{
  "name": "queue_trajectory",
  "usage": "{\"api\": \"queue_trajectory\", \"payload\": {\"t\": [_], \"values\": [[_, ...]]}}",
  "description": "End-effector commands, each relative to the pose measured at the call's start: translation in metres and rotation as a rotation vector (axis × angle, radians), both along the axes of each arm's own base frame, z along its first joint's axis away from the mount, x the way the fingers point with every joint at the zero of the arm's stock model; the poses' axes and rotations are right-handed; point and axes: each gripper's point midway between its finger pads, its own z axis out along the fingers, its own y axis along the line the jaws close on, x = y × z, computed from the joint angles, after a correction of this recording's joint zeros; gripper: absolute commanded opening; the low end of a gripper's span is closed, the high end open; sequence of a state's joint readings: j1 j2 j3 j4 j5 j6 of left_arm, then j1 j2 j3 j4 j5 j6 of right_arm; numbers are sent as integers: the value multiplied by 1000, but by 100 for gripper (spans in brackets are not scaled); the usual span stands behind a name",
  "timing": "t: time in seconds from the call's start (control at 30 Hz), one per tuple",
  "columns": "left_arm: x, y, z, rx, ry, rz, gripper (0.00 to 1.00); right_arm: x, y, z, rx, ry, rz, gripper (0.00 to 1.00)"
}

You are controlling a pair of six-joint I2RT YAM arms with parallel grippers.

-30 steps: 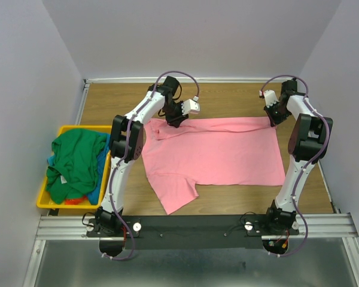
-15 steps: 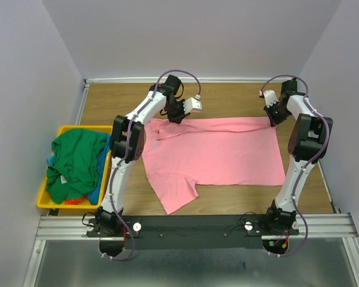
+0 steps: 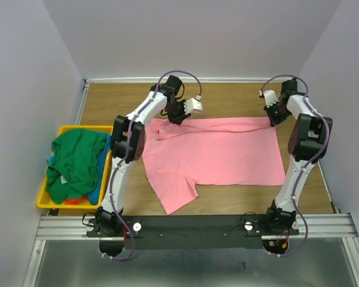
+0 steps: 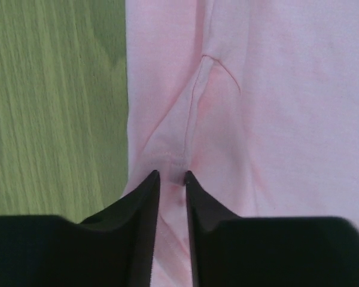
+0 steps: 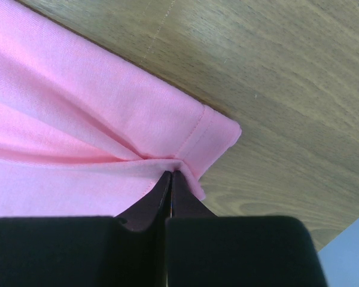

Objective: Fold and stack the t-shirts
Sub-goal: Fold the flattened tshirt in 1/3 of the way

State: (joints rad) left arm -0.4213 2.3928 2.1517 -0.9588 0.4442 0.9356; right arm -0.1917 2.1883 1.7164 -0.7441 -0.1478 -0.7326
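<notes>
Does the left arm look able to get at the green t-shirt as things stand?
Probably yes: the green t-shirt lies uppermost in the yellow bin beside the left arm, uncovered, with nothing between.

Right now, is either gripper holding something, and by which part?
The right gripper pinches the pink t-shirt at a fold beside its hemmed corner. The left gripper straddles a crease at a stitched seam; whether it grips cannot be told.
</notes>
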Motion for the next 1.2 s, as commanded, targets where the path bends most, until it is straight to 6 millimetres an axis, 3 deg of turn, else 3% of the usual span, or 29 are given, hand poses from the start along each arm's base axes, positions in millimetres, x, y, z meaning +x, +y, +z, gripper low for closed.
{"api": "queue_trajectory", "payload": {"t": [0.0,0.23,0.43,0.57,1.0,1.17], "values": [[-5,0,-14,25,23,-11,24,-13,-1,-24,18,82,-24,7],[-16,1,2,13,43,-30,0,-12,-1,-22,18,77,-24,6],[-41,-2,33,-22,68,-45,0,-12,-1,-19,18,71,-22,5],[-64,-9,39,-31,107,-59,0,-12,-1,-16,16,65,-19,4],[-157,-70,35,-130,372,-129,0,-18,-2,-12,3,68,-7,4],[-176,-78,26,-142,456,-115,0,-25,-3,-14,-10,80,10,4]]}}
